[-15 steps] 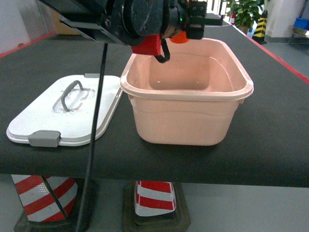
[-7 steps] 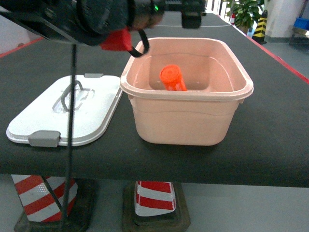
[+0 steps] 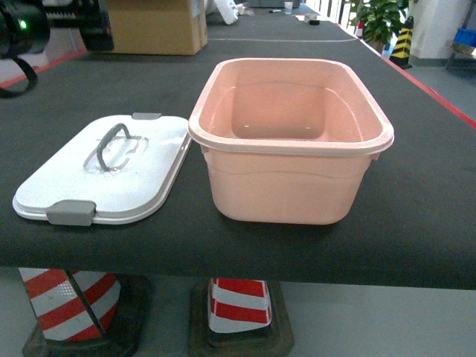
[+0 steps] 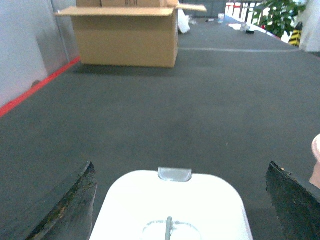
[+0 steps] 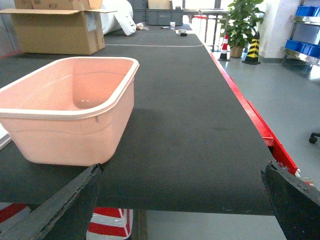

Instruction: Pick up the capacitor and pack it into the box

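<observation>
We see the box (image 3: 290,141) open near the worktop's front edge, its white lid (image 3: 104,171) flat just left of it. Our left gripper (image 4: 182,200) and right gripper (image 5: 182,200) both show jaws spread wide, holding nothing. The capacitor is probably hidden behind the box's near wall; we cannot tell.

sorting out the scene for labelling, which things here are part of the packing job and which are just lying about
Part of the job:
pink box, open
white lid, lying beside it
left claw, open over the lid

Lying about:
cardboard carton
striped cones
potted plant
blue bins
</observation>
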`<state>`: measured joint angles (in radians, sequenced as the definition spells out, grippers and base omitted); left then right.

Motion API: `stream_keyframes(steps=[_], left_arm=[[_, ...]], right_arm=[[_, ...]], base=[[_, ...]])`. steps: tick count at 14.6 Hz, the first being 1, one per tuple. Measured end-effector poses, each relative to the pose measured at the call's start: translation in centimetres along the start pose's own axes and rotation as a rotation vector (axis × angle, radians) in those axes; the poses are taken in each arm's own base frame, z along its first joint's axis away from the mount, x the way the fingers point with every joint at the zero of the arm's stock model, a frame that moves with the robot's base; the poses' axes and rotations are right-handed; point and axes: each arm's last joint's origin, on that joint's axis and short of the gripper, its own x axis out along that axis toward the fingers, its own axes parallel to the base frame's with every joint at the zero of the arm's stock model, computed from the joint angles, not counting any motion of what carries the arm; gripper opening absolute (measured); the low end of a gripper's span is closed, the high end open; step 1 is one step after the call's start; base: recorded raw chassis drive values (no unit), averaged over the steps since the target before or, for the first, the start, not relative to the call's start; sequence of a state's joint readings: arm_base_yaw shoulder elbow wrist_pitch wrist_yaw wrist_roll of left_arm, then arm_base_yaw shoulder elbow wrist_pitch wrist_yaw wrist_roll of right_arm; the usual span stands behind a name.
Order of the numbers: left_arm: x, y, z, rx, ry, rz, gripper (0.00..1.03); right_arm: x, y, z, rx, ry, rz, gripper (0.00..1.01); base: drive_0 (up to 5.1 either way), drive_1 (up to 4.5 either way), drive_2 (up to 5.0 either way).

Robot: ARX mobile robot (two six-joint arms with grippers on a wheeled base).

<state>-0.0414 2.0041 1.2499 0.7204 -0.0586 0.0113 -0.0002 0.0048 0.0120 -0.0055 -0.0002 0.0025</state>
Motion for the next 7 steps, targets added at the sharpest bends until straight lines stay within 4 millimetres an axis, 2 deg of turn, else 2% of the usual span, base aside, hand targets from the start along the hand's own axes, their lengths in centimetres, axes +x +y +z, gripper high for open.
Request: stream_keyframes(steps=[1, 5, 7], left_arm=[[0.5, 0.0, -1.8, 0.004, 0.042, 0.001, 0.98], [3.0, 0.1, -6.9, 0.009, 0.162, 0.007, 0.98], [4.0, 0.7, -9.6, 0.007, 0.222, 0.024, 0.98]], right_arm=[[0.0, 0.0, 0.0, 0.0, 0.0, 0.0, 0.98], [0.0, 0.0, 0.0, 0.0, 0.0, 0.0, 0.98], [0.0, 0.0, 0.0, 0.0, 0.0, 0.0, 0.98]], base=[[0.0, 0.0, 0.0], [0.0, 0.0, 0.0], [0.0, 0.0, 0.0]])
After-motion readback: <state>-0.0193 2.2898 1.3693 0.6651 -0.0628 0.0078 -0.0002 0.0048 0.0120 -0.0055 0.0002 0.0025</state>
